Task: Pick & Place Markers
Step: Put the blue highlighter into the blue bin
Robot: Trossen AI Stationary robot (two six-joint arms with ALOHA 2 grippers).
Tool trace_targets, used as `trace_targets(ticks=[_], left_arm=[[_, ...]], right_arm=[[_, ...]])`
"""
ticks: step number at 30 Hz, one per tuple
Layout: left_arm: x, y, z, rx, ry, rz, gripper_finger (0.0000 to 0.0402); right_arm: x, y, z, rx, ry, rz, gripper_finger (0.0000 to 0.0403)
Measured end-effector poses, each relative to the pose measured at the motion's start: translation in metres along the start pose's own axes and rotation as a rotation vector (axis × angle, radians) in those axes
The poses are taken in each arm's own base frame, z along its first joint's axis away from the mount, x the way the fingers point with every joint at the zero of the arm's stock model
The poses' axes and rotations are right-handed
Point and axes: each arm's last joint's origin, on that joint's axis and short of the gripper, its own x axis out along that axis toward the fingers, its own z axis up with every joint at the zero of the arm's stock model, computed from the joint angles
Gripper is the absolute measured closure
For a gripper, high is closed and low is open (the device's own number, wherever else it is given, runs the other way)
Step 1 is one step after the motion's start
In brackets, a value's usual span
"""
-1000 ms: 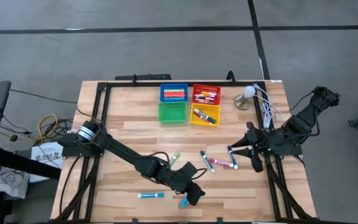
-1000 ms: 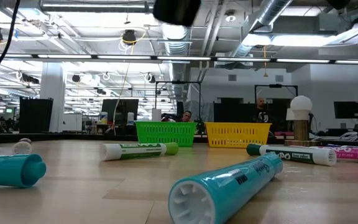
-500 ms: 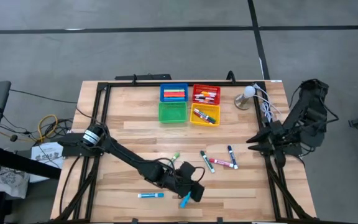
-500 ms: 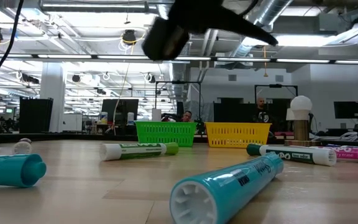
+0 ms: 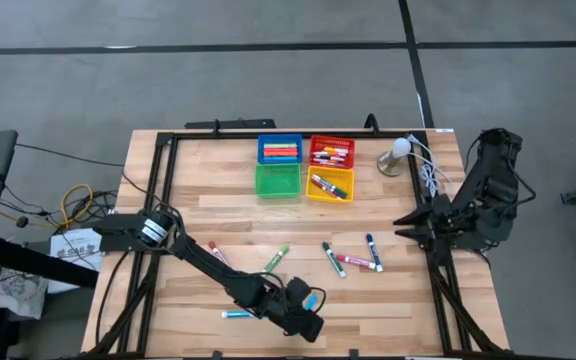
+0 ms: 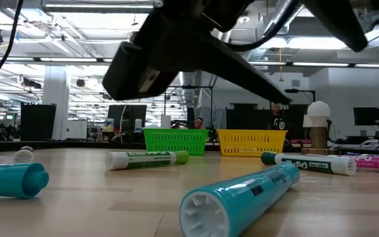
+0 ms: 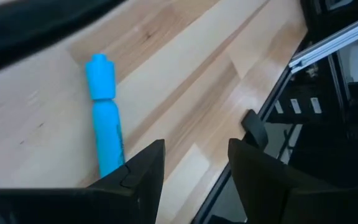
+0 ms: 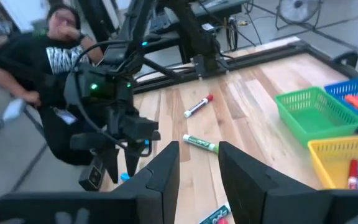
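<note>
Legend. We mark a wooden table [image 5: 218, 200] with four square bins in a two-by-two block at its far edge: blue bin [image 5: 279, 150] touching red bin [image 5: 332, 152], green bin [image 5: 277, 182] touching yellow bin [image 5: 330, 187]. The block lies well apart from the jaws of the left gripper [image 5: 313, 300] and nearer those of the right gripper [image 5: 400, 222]. Near the right jaws we see a white-globed lamp [image 5: 398, 150] and a white cable [image 5: 428, 175]. Ahead of those jaws, beyond the table, is a person [image 8: 55, 56] in a dark shirt.
</note>
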Motion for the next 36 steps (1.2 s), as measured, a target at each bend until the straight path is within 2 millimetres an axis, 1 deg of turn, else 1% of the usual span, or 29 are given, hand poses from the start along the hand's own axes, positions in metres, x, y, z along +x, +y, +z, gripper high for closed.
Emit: trace_targets(ticks=[3, 6, 8, 10, 13, 15, 18, 20, 23, 26, 29, 32, 36], left_arm=[[0.001, 0.001, 0.000, 0.002, 0.002, 0.011, 0.0225], [-0.002, 0.005, 0.000, 0.012, 0.011, 0.052, 0.0225], [-0.001, 0.004, 0.000, 0.007, 0.015, 0.043, 0.0225], [-0.001, 0.004, 0.001, 0.005, 0.025, 0.041, 0.0225], [0.000, 0.005, 0.001, 0.005, 0.030, 0.044, 0.0225], [0.000, 0.005, 0.001, 0.004, 0.029, 0.043, 0.0225], [0.000, 0.005, 0.000, 0.004, 0.049, 0.039, 0.0225], [0.000, 0.004, 0.000, 0.004, 0.061, 0.036, 0.0225], [0.000, 0.004, 0.000, 0.004, 0.067, 0.035, 0.0225], [0.000, 0.004, -0.001, -0.013, 0.085, 0.032, 0.0225], [0.000, 0.004, -0.002, -0.026, 0.100, 0.030, 0.0225], [0.000, 0.005, -0.002, -0.025, 0.101, 0.038, 0.0225], [0.001, 0.010, 0.004, -0.027, 0.100, 0.080, 0.0225]], right_arm=[[0.002, -0.006, -0.012, 0.051, -0.009, -0.008, 0.0301], [0.005, -0.011, -0.021, 0.054, 0.013, -0.026, 0.0301], [0.008, -0.011, -0.025, 0.151, -0.009, -0.045, 0.0301], [0.013, -0.013, -0.032, 0.123, -0.009, -0.078, 0.0301], [0.024, -0.012, -0.044, 0.108, 0.018, -0.033, 0.0301], [0.031, -0.009, -0.049, 0.114, 0.013, 0.039, 0.0301], [0.035, -0.011, -0.050, 0.116, -0.031, 0.167, 0.0301], [0.038, -0.014, -0.051, 0.115, -0.071, 0.219, 0.0301], [0.045, -0.020, -0.057, 0.109, -0.091, 0.228, 0.0301], [0.042, -0.028, -0.057, 0.133, -0.142, 0.253, 0.0301], [0.043, -0.034, -0.062, 0.144, -0.178, 0.251, 0.0301], [0.042, -0.037, -0.064, 0.147, -0.197, 0.275, 0.0301], [0.042, -0.038, -0.064, 0.148, -0.200, 0.279, 0.0301]])
